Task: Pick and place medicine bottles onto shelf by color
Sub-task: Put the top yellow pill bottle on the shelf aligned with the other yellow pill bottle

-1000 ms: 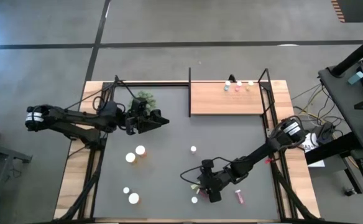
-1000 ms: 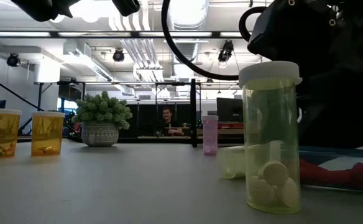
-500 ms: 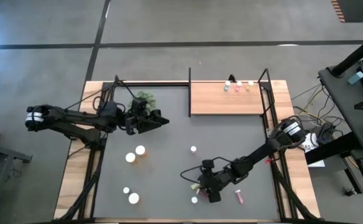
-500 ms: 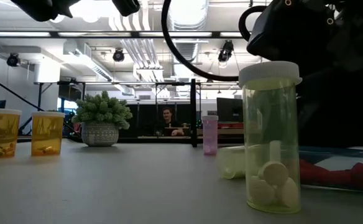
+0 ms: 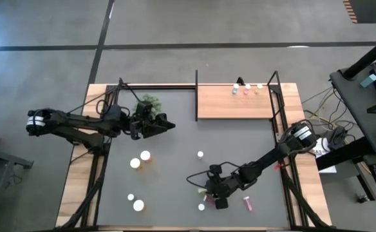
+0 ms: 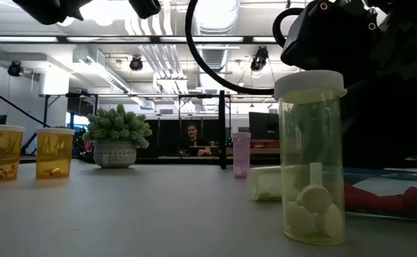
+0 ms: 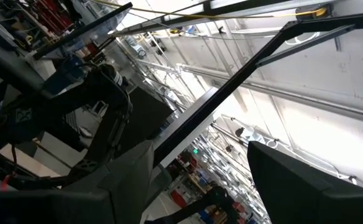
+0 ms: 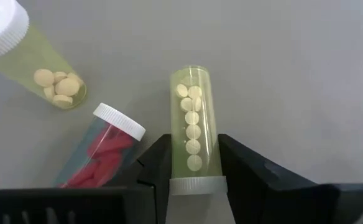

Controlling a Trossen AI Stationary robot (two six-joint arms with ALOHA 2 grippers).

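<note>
Now the right gripper (image 8: 194,165) pinches a lying yellow-green vial (image 8: 192,124) near its cap, at the table's near edge.

Its fingers (image 8: 160,162) flank the vial closely; gripped so near the cap, it may pivot or slip on lifting. Just beside lie a red vial (image 8: 104,149) and an upright yellow-green one (image 6: 312,157), easily knocked. The shelf (image 5: 236,103) is well apart. The left gripper (image 5: 165,124) waits, spread and empty, near the plant (image 5: 148,102).

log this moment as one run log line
right claw: closing around lying yellow-green vial | left claw: open, waiting by plant
</note>
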